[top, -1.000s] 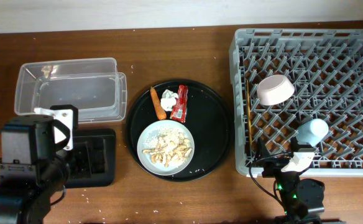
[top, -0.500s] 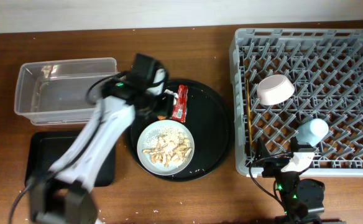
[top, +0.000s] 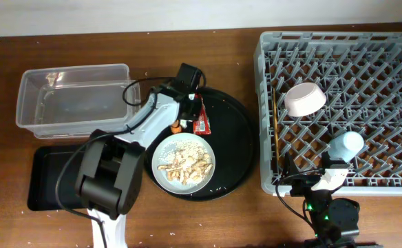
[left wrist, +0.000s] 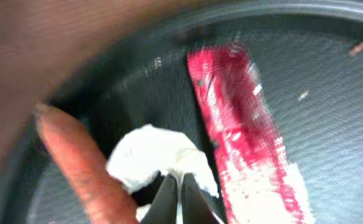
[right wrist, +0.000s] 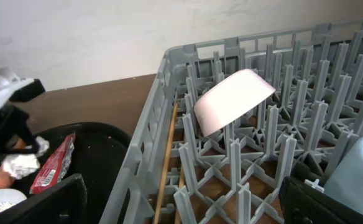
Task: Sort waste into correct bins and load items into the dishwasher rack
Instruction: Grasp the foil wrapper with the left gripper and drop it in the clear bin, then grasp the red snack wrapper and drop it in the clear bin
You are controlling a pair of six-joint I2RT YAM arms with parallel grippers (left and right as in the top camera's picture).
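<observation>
The left gripper [left wrist: 180, 188] has advanced further over the round black tray [top: 239, 138] and now pinches the crumpled white tissue [left wrist: 151, 155], which lies between the carrot piece [left wrist: 76, 163] and the red snack wrapper [left wrist: 240, 121]. Lift straight up; avoid dragging either neighbour.

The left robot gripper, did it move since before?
Yes. The left gripper moved right and up in the overhead view, from the shallow black rectangular tray to the crumpled white tissue on the large round black tray.
</observation>
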